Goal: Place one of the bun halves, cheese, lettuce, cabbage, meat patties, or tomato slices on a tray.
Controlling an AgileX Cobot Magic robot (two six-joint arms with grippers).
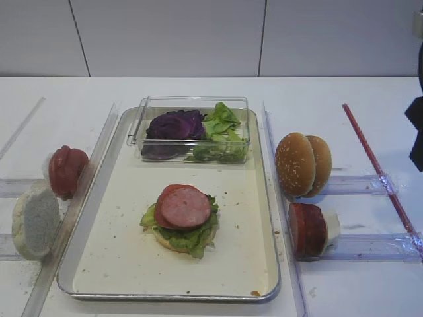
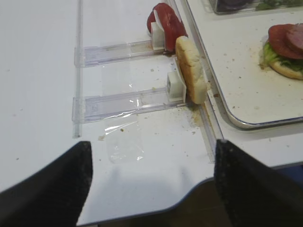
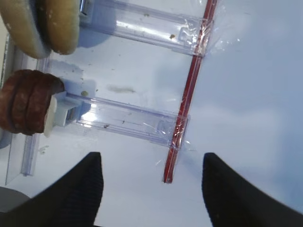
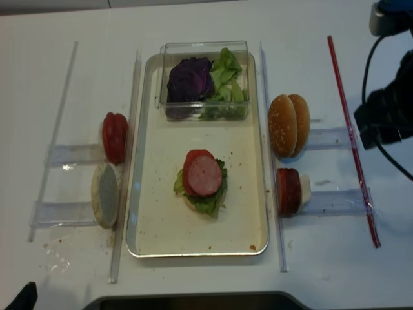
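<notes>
Your right gripper [image 3: 149, 189] hung spread and empty; the meat patties [image 3: 26, 101] looked firm, probably slick — grasp across the faces.

Through the left wrist camera you see the left gripper [image 2: 151, 184] with its two dark fingers [image 2: 47, 189] spread wide at the bottom edge, nothing between them, above a white table [image 2: 38, 56]. Ahead of them, two clear plastic rails [image 2: 118, 101] lie side by side; a pale bun half [image 2: 191, 71] stands on edge at the end of the nearer rail, and red tomato slices [image 2: 165, 23] stand on edge at the end of the farther one. To your right, the silver tray [image 2: 236, 120] holds a stack of bun, green lettuce [image 2: 270, 52], a tomato slice and a pink meat patty [image 2: 297, 38], cut off by the picture's edge.
</notes>
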